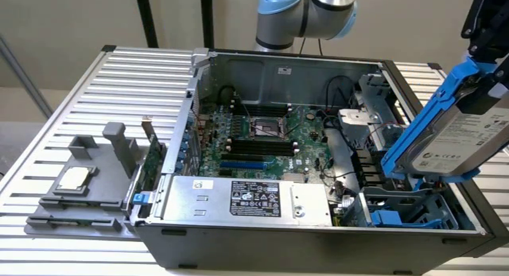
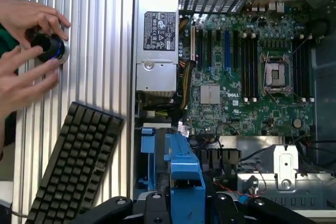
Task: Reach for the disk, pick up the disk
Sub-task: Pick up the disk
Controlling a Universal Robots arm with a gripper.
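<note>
Exterior view shows an open computer case (image 1: 318,240) lying on a slatted metal table (image 1: 119,85), and at about three o'clock of the frame the disk (image 1: 465,139) hangs tilted in the air above the drive bay (image 1: 406,210), its silver face and white label turned toward the camera and its blue carrier running along its edges. The gripper (image 1: 487,43) comes in at the one o'clock corner of that view and clasps the disk by its upper end, the jaws pinched onto the carrier; the disk is clear of the bay and touches nothing else. Inside the case the motherboard (image 1: 263,139) sits near the centre, and the silver power-supply box (image 1: 247,198) lies at six o'clock from it along the near wall. At nine o'clock of the case a grey holder (image 1: 80,192) carries a small square silver part (image 1: 73,178). In the wrist view the blue carrier shows between the black gripper (image 2: 184,203) parts, a black keyboard (image 2: 73,161) lies on the table, and a person's hands (image 2: 26,51) rest on a round black knob (image 2: 50,48).
</note>
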